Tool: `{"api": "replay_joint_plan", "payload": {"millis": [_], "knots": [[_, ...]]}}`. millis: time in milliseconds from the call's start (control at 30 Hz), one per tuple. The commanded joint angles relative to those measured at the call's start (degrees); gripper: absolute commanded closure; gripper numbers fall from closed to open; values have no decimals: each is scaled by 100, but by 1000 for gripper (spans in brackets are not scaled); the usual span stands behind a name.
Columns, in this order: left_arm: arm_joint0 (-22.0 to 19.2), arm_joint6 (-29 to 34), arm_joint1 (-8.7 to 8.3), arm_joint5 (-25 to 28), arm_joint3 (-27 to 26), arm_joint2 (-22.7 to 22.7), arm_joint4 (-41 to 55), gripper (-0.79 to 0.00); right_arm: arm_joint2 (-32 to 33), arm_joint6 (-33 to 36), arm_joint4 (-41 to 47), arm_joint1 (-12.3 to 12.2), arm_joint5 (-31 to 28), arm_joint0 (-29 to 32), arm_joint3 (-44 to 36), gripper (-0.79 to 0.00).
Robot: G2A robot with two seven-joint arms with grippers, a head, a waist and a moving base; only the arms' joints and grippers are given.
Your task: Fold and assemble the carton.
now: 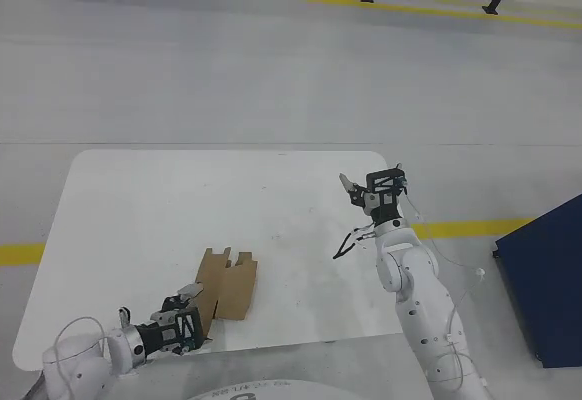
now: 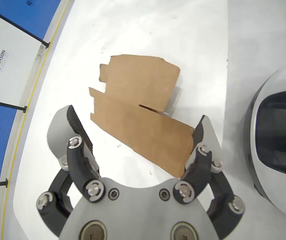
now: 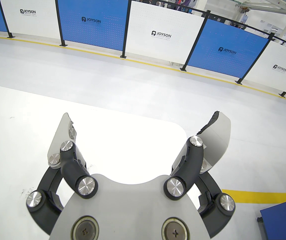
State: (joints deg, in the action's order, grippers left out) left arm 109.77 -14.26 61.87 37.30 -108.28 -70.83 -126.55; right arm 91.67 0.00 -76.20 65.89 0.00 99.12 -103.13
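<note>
Carton (image 1: 227, 283): flat, notched brown cardboard

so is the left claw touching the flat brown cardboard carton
Cannot tell: in the left wrist view one finger of the left claw overlaps a corner of the flat brown cardboard carton, hiding any gap.

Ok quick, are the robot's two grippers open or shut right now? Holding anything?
Left gripper: open, close by the flat carton, not gripping it.
Right gripper: open, holding nothing.
</note>
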Motion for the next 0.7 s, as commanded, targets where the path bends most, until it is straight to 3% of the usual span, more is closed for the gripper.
{"api": "replay_joint_plan", "payload": {"millis": [0, 367, 667], "knots": [[4, 135, 4, -217, 50, 159, -216, -785, 0, 0, 0, 0, 0, 0, 0, -785], [-482, 935, 159, -1059, 620, 940, -188, -785, 0, 0, 0, 0, 0, 0, 0, -785], [-374, 893, 136, -1668, 520, 1002, -287, -785, 0, 0, 0, 0, 0, 0, 0, -785]]}}
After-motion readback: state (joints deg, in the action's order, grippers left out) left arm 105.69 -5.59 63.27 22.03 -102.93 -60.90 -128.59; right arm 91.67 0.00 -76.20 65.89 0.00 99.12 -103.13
